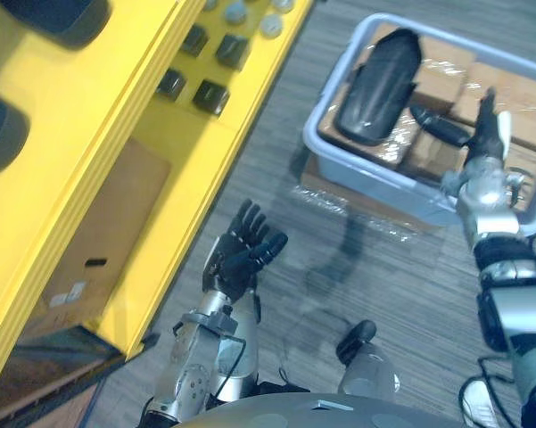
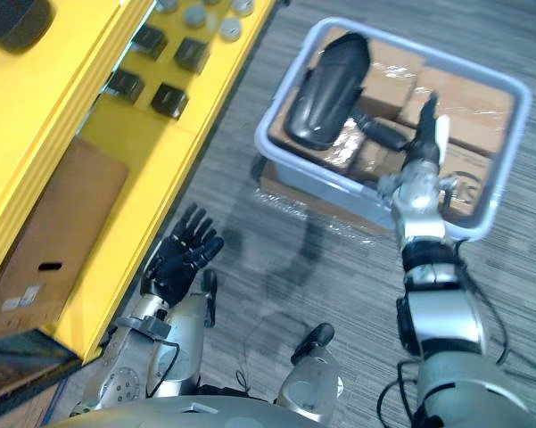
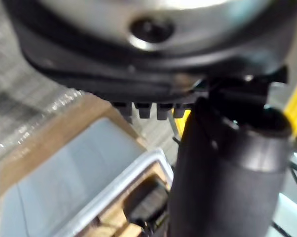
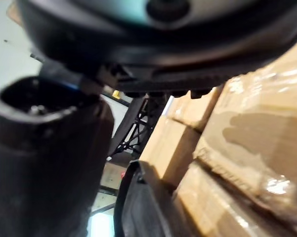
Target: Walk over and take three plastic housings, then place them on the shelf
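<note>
Right hand (image 1: 484, 134): we see its fingers straight, holding nothing, over the bin (image 1: 375, 183).
Housing (image 1: 376, 85): in the bin, left of that hand, apart.
Left hand (image 1: 243, 247): fingers spread, beside the shelf (image 1: 134, 98).

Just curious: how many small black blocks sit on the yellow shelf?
4: two blocks by the grey discs, two nearer the robot. Others may lie outside the view.

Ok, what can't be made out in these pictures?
- What lies under the housing in the bin: it covers that spot in both eye views.
- The dark items on the yellow shelf: too small to identify.
</note>
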You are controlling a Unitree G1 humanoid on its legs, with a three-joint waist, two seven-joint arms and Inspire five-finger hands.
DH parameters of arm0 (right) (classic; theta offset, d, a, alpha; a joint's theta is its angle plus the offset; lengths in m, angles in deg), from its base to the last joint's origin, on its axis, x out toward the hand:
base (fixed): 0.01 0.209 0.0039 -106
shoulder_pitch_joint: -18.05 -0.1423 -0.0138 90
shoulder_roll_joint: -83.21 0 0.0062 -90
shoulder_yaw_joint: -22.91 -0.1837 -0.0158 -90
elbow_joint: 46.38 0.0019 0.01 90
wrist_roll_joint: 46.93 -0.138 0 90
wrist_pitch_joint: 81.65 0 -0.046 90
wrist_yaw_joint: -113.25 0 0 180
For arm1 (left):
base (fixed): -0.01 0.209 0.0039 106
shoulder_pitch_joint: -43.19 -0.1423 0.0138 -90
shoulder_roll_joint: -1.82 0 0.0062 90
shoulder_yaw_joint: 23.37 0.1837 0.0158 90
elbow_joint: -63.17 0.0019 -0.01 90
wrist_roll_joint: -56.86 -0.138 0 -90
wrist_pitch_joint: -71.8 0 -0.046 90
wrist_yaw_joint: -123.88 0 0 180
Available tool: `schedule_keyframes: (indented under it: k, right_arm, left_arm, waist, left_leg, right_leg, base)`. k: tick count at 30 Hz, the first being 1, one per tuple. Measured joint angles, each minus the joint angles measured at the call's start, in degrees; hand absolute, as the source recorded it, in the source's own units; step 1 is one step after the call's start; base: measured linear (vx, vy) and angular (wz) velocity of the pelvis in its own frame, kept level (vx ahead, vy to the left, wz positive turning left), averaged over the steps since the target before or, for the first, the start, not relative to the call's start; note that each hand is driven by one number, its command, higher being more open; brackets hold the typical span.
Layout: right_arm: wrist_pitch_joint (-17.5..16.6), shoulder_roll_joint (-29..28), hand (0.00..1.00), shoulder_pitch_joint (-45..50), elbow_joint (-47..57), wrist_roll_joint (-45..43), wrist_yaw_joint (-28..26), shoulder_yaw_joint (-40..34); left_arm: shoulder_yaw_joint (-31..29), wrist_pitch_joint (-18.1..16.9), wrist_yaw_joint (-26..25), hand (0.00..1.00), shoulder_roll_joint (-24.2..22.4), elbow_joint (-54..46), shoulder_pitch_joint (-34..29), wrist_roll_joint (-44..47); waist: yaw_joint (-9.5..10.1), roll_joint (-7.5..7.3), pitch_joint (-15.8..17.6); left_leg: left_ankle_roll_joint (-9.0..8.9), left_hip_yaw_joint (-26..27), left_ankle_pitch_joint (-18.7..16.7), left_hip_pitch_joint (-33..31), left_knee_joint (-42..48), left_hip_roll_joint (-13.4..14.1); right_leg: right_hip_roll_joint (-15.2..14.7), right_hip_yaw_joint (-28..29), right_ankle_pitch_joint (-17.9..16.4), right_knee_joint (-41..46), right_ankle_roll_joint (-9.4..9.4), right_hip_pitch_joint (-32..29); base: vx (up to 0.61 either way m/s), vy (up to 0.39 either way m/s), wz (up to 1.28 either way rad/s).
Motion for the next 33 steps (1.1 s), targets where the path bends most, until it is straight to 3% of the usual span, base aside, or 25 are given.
schedule_keyframes:
  k: [5,7,10,17,18,26,33]
  right_arm:
    - [0.0,4.1,1.0,-9.6,-7.5,-1.7,1.8,5.5]
    - [1.7,5.3,1.0,-11.9,-11.0,-1.7,2.3,7.1]
    - [8.4,6.4,1.0,-15.7,-16.3,-1.9,7.0,7.5]
    - [19.3,13.2,1.0,-22.8,-19.7,-6.8,17.0,7.5]
    - [20.9,14.0,0.0,-23.8,-20.5,-7.9,18.1,7.4]
    - [26.4,19.5,0.0,-24.2,-22.1,-10.7,18.1,6.9]
    - [27.4,23.9,0.0,-23.7,-24.8,-6.5,10.0,4.6]
  left_arm:
    - [3.1,-1.3,1.7,1.0,0.5,2.7,0.0,0.1]
    - [4.4,-1.7,2.1,1.0,0.4,3.9,1.0,0.1]
    - [6.1,-2.4,2.2,1.0,0.3,4.8,1.2,0.5]
    - [8.3,-5.3,2.6,1.0,0.1,5.8,1.7,3.0]
    - [8.3,-6.0,2.7,1.0,0.1,5.9,1.7,3.0]
    - [8.4,-7.6,2.8,1.0,0.1,6.0,1.7,3.3]
    - [7.9,-7.4,2.3,1.0,0.8,6.1,1.7,4.5]
  waist:
    - [3.3,1.53,2.4]
    - [4.41,2.48,3.4]
    - [5.82,3.48,4.2]
    - [8.14,5.19,4.9]
    - [8.24,5.23,4.9]
    - [8.78,5.73,5.0]
    - [8.24,5.73,5.0]
  left_leg:
    - [0.37,-3.2,-2.2,-7.4,5.8,-0.7]
    - [0.68,-4.2,-2.4,-9.3,7.7,-0.7]
    - [1.43,-5.4,-2.3,-12.6,9.6,-1.6]
    - [2.5,-6.5,-1.4,-16.8,10.6,-2.7]
    - [2.58,-6.6,-1.3,-17.5,10.6,-2.8]
    - [2.74,-7.8,-1.1,-19.6,10.8,-3.5]
    - [2.54,-7.9,-1.0,-19.2,10.5,-3.5]
  right_leg:
    - [-0.9,-2.7,0.0,1.9,0.08,-3.3]
    - [-1.3,-3.3,0.0,3.0,0.11,-4.1]
    - [-2.4,-4.4,-0.1,4.9,-0.01,-5.9]
    - [-3.4,-5.7,0.1,5.8,0.18,-8.7]
    - [-3.4,-5.9,0.1,5.8,0.22,-9.0]
    - [-3.4,-7.5,0.6,5.4,0.6,-9.5]
    - [-3.1,-7.5,0.4,5.6,0.28,-9.2]
  base:
    - [-0.13,0.098,0.18]
    - [-0.09,0.071,0.15]
    - [-0.12,0.077,0.19]
    - [-0.07,0.037,0.12]
    - [0.0,0.0,0.0]
    - [0.02,-0.006,0.09]
    - [-0.02,-0.013,0.0]
